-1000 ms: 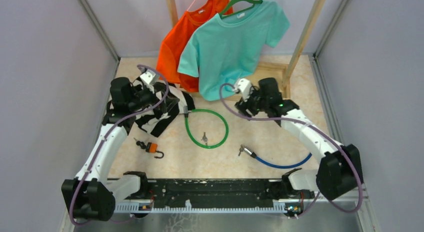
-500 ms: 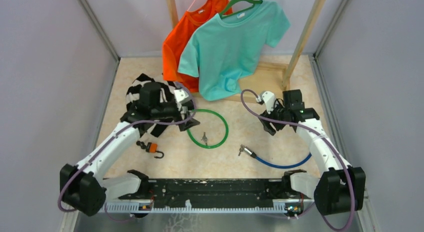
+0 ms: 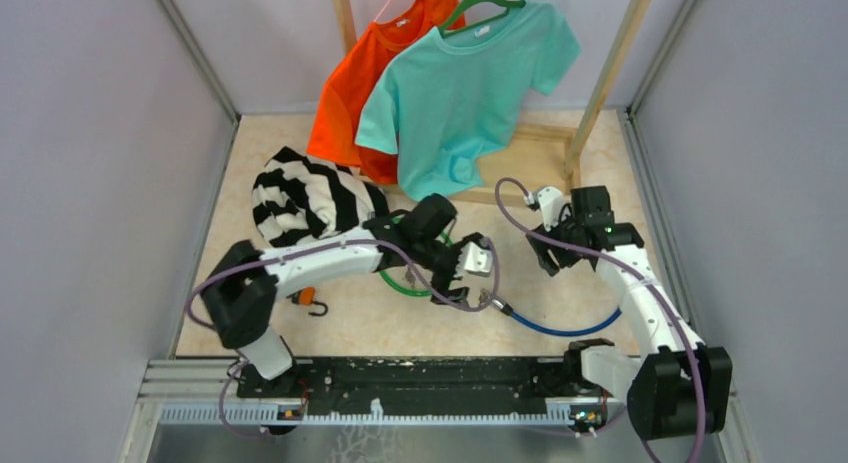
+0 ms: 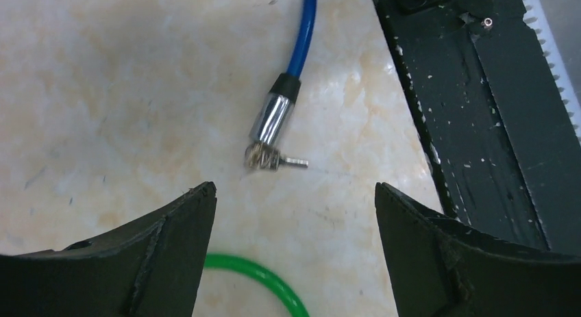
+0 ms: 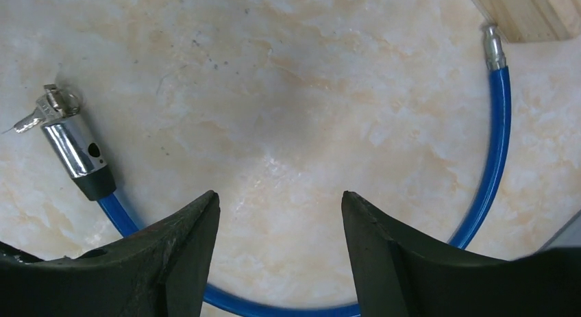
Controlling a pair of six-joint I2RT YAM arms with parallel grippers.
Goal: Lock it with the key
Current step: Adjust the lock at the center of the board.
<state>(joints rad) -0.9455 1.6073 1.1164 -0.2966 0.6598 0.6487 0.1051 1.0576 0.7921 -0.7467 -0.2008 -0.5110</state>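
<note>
A blue cable lock [image 3: 560,328] lies open on the table. Its chrome head [image 3: 495,303] has a small key [image 4: 275,159] in it, seen in the left wrist view just beyond my fingertips. My left gripper [image 3: 462,273] is open and empty, hovering just left of that head [image 4: 273,118]. My right gripper [image 3: 553,255] is open and empty above the cable's curve [image 5: 493,146]. The head [image 5: 75,149] with the key [image 5: 44,111] lies far left in the right wrist view, and the cable's bare metal tip [image 5: 492,46] top right.
A green cable loop [image 3: 400,283] lies under my left arm. An orange padlock [image 3: 305,296] sits left of it. A striped cloth [image 3: 300,198] lies at back left. Orange and teal shirts [image 3: 460,73] hang on a wooden rack [image 3: 600,83]. The black base rail [image 4: 479,91] runs along the near edge.
My left arm has swung right, from over the striped cloth to the table's middle beside the blue lock's head. My right gripper has shifted right and slightly nearer.
</note>
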